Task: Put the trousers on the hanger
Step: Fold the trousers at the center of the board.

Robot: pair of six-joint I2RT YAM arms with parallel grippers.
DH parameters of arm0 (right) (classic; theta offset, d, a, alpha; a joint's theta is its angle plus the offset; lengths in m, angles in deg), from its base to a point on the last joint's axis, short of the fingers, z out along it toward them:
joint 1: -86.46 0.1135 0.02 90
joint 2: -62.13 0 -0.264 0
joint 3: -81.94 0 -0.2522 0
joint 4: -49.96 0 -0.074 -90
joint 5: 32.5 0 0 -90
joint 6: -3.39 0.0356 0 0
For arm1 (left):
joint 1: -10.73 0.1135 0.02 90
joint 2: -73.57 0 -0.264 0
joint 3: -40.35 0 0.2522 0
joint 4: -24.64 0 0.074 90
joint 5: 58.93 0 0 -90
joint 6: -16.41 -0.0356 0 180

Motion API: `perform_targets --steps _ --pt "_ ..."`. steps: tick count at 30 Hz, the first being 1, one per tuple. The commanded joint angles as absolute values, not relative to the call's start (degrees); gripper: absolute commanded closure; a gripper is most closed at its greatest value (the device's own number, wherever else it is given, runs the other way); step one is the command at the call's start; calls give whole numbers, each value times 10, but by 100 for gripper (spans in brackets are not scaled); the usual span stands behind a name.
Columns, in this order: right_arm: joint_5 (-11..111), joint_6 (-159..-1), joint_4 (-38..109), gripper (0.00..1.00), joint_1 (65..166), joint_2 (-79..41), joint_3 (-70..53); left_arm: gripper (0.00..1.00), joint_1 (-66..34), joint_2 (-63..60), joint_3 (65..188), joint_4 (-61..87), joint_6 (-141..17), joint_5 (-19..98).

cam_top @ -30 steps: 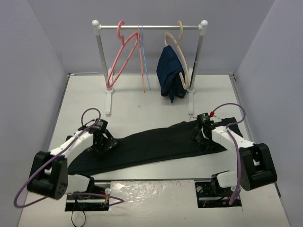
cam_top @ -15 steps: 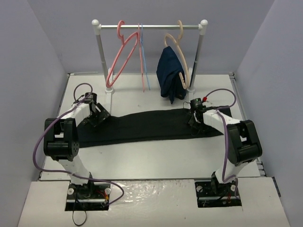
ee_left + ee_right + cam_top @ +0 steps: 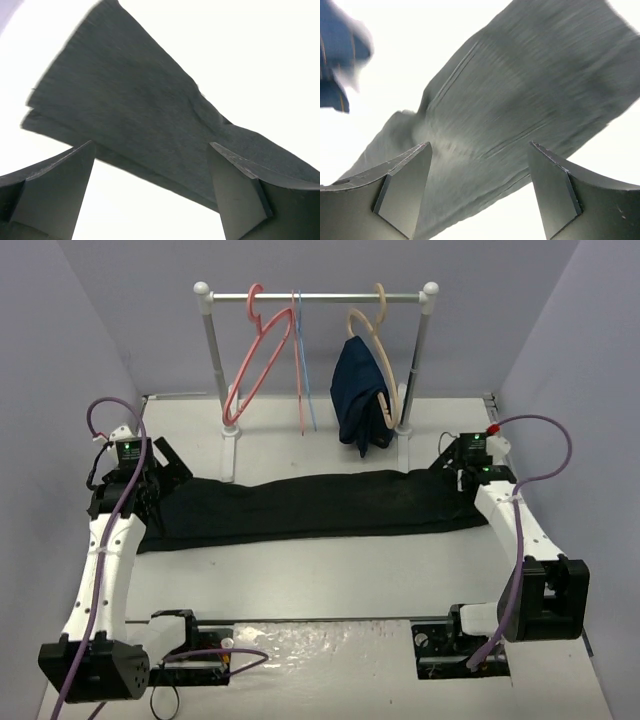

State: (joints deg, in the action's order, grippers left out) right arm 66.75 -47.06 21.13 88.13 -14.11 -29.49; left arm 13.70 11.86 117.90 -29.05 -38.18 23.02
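Trousers (image 3: 310,505): one pair, black, lying flat and stretched left to right across the table (image 3: 300,580), in front of the rail (image 3: 315,297) and off every hanger. Rail: one, standing at the far side of the table. Hangers: four on the rail, namely two pink hangers (image 3: 255,365) at the left, one thin blue hanger (image 3: 303,370) beside them, and one tan hanger (image 3: 385,350) at the right. Navy garment (image 3: 358,400): one, hung on the tan hanger. Grippers: two. Left gripper (image 3: 151,145): over the trousers' left end, jaws spread wide, nothing between them; the wrist view shows the cloth lying beyond the fingertips, not clamped. Right gripper (image 3: 480,145): over the trousers' right end, jaws likewise apart, holding nothing, with the cloth lying past them on the table. Both ends of the trousers rest on the table.
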Motion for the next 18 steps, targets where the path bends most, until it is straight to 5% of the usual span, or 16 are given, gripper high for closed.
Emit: perform_targets --steps 1,11,18 --pt "653 -462 189 30 824 -128 -302 9 142 158 1145 -330 -446 224" --pt "659 -448 199 47 785 -187 -302 6 125 217 1025 -213 -471 311" --pt "642 -422 221 54 788 -226 -333 6 40 208 1014 -220 -485 266"
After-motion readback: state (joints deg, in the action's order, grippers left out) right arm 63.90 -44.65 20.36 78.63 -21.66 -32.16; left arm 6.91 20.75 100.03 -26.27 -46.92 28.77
